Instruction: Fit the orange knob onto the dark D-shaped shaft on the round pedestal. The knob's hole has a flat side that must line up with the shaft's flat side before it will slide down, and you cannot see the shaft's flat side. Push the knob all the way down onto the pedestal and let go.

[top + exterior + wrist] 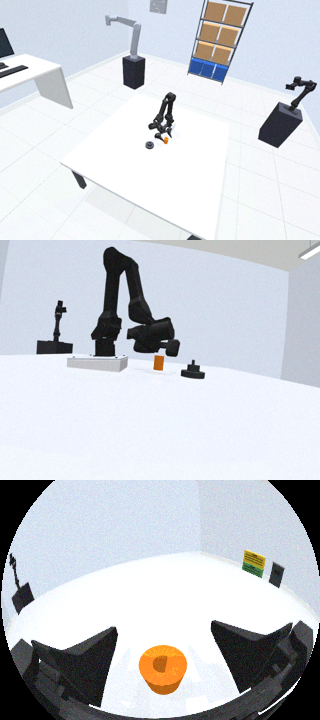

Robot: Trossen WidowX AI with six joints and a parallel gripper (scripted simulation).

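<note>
The orange knob (165, 140) (158, 362) (163, 682) stands upright on the white table, its hole facing up. In the wrist view a flat side shows at the right of the hole. My gripper (167, 139) (165, 629) is wide open and empty, with one finger on each side of the knob and space on both sides. In the exterior view the gripper is above the knob, and its fingertips cannot be made out. The dark round pedestal (149, 146) (192, 374) stands a little way from the knob, with its thin shaft (193, 362) upright and bare.
The white table (155, 175) (155, 420) carries the arm's pale base block (96, 364), behind the knob in the top view. Other arms on dark stands, a desk and a shelf rack stand away from the table.
</note>
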